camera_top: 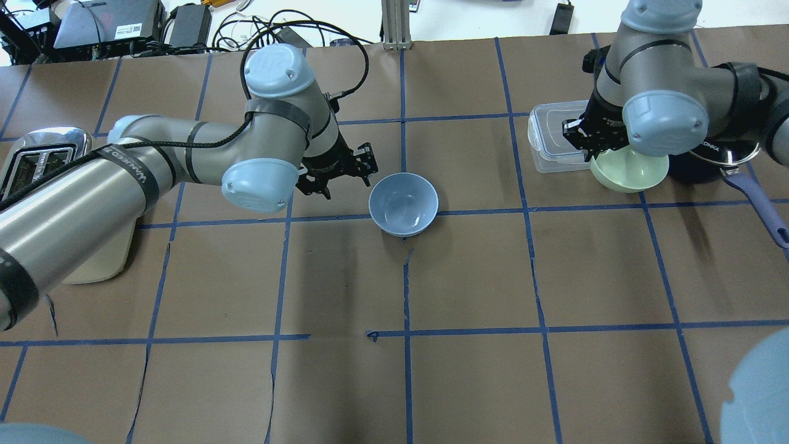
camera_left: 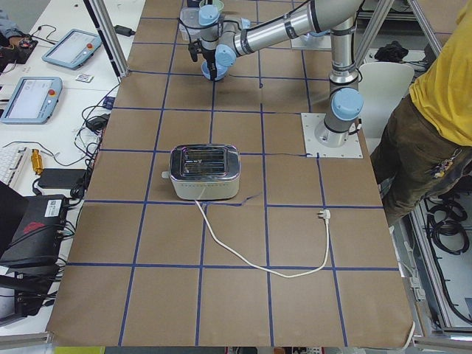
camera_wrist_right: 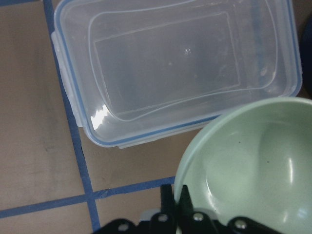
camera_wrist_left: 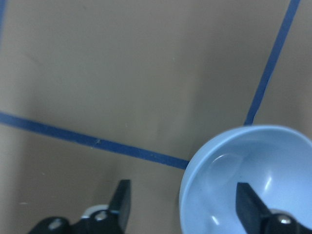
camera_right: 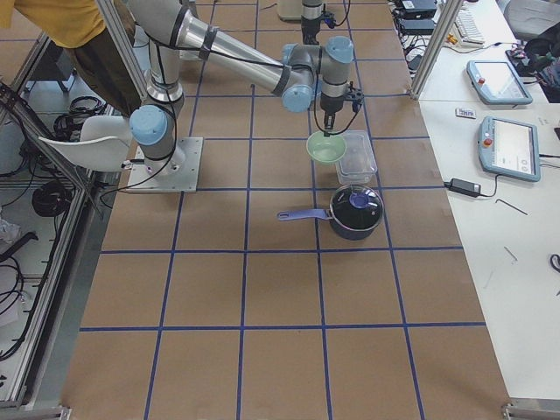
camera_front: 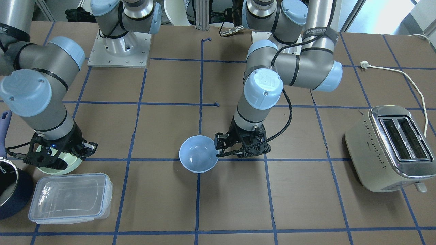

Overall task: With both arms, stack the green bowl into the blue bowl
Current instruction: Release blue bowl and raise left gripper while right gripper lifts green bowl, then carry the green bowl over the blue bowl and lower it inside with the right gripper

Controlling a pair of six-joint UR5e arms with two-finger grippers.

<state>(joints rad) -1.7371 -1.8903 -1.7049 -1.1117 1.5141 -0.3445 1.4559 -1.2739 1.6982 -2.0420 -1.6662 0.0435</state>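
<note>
The blue bowl (camera_front: 198,154) stands upright near the table's middle (camera_top: 404,203). My left gripper (camera_front: 218,147) is open in the air near it. In the left wrist view (camera_wrist_left: 185,202) one finger seems to overlap the blue bowl (camera_wrist_left: 253,175), but both are in the air above the table. The green bowl (camera_front: 66,165) is at the table's right end in the overhead view (camera_top: 629,172). My right gripper (camera_top: 595,145) is shut on its rim. The right wrist view shows the fingers (camera_wrist_right: 173,204) pinching the edge of the green bowl (camera_wrist_right: 248,165), which overlaps the container's corner.
A clear plastic container (camera_front: 69,197) lies beside the green bowl (camera_wrist_right: 170,68). A dark blue saucepan (camera_right: 354,210) with a lid and a long handle stands next to it. A toaster (camera_front: 391,148) with a white cord (camera_front: 402,73) stands at the left arm's end.
</note>
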